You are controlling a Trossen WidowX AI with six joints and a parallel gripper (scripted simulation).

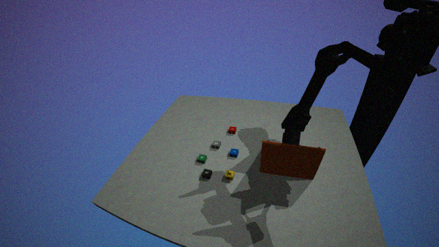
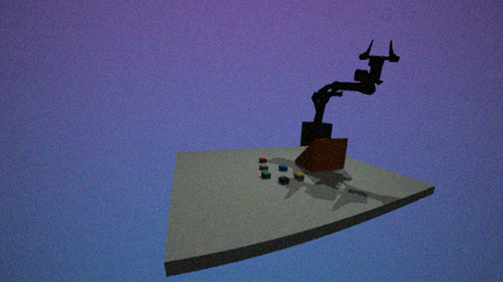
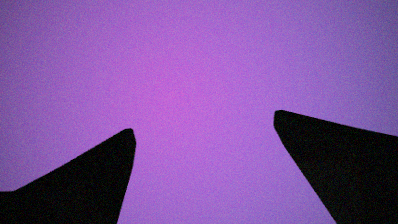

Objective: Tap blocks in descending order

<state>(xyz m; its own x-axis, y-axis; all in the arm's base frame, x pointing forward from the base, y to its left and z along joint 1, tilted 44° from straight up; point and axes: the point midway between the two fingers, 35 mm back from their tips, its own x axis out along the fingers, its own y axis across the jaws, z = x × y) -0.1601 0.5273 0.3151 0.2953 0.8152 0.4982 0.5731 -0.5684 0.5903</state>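
My gripper (image 2: pixel 381 41) (image 3: pixel 205 126) is open and empty, pointing up high above the table, far from the blocks. Six small blocks lie apart on the table: red (image 1: pixel 232 130) (image 2: pixel 263 160) at the back, white-grey (image 1: pixel 215 145) (image 2: pixel 263 168), blue (image 1: pixel 234 153) (image 2: pixel 283 168), green (image 1: pixel 202 158) (image 2: pixel 266 175), black (image 1: pixel 206 173) (image 2: pixel 284 179) and yellow (image 1: pixel 230 175) (image 2: pixel 299 176). Marks show on their tops, but the digits are too small and dark to read. No block shows in the wrist view.
An orange-brown panel (image 1: pixel 291 160) (image 2: pixel 327 156) stands on the table (image 1: pixel 147 175) (image 2: pixel 213 219) between the blocks and the arm's base. Shadows of the arm and panel fall across the table near the yellow and black blocks.
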